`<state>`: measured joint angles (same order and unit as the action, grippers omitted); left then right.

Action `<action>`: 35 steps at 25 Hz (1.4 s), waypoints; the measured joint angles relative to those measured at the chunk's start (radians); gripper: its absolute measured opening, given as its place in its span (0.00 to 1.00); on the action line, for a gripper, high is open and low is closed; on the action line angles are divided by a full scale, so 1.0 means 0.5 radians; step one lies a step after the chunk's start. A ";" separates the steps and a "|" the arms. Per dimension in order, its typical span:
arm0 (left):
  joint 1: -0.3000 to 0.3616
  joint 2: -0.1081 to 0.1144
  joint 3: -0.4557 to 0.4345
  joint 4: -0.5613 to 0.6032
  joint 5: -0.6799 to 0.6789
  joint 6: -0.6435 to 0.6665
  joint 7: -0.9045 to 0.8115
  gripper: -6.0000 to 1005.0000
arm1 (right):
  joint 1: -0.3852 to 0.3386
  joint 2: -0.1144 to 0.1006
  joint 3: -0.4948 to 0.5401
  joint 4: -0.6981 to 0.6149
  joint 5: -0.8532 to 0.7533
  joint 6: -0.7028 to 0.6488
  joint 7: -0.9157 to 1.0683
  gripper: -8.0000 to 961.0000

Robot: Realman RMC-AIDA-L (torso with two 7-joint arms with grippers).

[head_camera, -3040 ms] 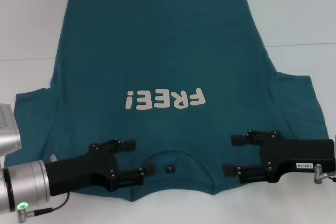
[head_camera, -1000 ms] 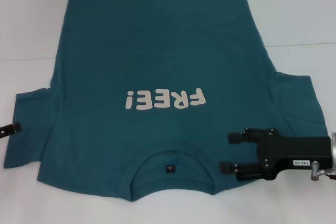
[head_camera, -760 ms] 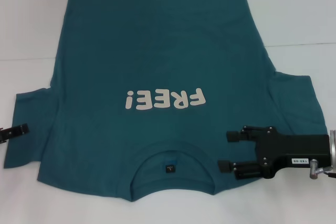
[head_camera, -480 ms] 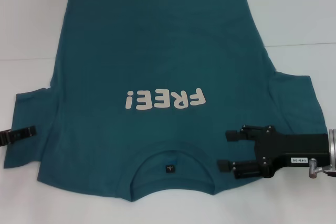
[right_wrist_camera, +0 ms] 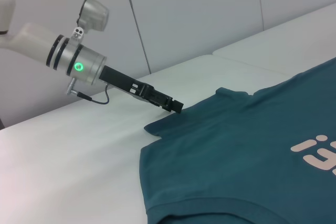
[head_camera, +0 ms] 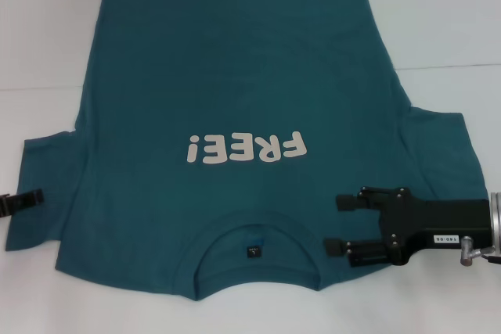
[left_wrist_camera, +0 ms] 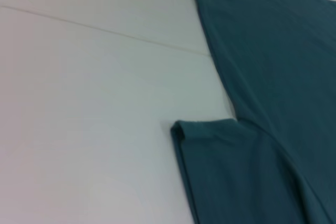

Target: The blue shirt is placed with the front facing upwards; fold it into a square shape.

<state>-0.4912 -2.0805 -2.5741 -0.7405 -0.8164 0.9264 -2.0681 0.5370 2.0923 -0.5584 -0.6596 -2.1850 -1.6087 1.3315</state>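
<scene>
The blue shirt (head_camera: pixel 235 138) is lying flat on the white table (head_camera: pixel 438 13), collar nearest the robot, soft matte cotton with white lettering (head_camera: pixel 244 147). At four o'clock, the right gripper (head_camera: pixel 337 224) is hovering over the shoulder, black fingers spread wide. At eight o'clock, the left gripper (head_camera: pixel 35 197) is reaching the sleeve's edge; I cannot tell its finger spacing.

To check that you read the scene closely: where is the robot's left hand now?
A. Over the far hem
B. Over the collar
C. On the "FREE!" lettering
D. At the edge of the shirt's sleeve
D: the left hand meets the blue shirt at its sleeve edge.
</scene>
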 joint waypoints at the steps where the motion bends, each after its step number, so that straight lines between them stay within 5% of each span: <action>1: -0.006 0.000 0.005 0.012 0.008 -0.005 0.000 0.88 | 0.000 0.000 0.000 0.000 0.000 -0.001 0.000 0.95; 13: -0.040 0.006 0.051 0.073 -0.007 0.021 0.006 0.88 | 0.000 0.000 0.000 0.000 0.000 -0.003 0.002 0.95; 24: -0.038 -0.009 0.043 0.022 -0.015 0.053 0.007 0.76 | 0.002 0.002 0.000 0.000 0.001 -0.010 0.004 0.95; 35: -0.041 -0.009 0.047 0.029 -0.017 0.038 0.036 0.17 | 0.003 0.003 0.000 0.000 0.001 -0.021 0.025 0.95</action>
<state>-0.5116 -2.0852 -2.5508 -0.7262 -0.8250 0.9453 -2.0503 0.5385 2.0939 -0.5584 -0.6596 -2.1843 -1.6191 1.3439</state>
